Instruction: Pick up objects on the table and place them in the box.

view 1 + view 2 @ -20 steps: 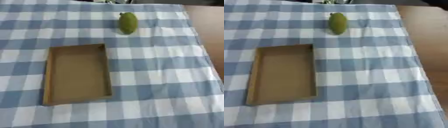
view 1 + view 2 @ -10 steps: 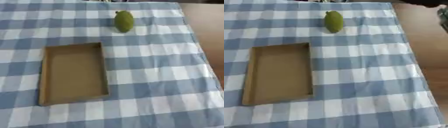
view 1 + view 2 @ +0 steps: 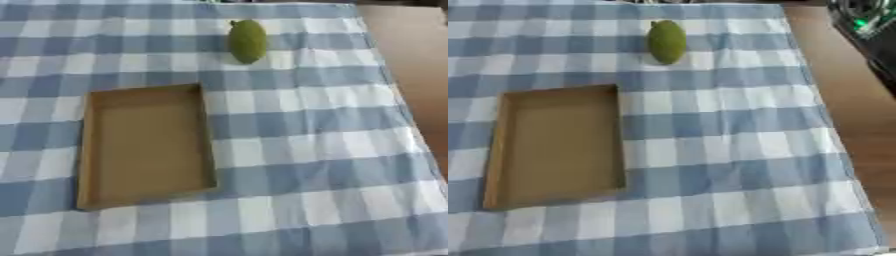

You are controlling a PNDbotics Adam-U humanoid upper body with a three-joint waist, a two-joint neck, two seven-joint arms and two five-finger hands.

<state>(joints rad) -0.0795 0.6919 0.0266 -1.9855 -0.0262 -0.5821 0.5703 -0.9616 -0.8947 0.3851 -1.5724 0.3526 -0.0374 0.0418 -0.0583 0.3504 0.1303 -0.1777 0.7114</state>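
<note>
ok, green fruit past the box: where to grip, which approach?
Probably across the middle of the green fruit, its widest part, coming from above. It lies flat on the checked cloth, long axis pointing away from the robot, clear of the box, so thumb and fingers fit either side.

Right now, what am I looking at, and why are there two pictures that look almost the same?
The two pictures come from the two eyes of a camera in a robot's head, looking down at a table, so they nearly match. A blue and white checked tablecloth covers the table. On it lies a shallow brown cardboard box with nothing inside, and farther away a green fruit, perhaps a mango. The robot should put the fruit in the box, but the one hand that shows is still away from it, so nothing is held. The dark thing at the right eye view's top right corner is part of the robot's right hand.
</note>
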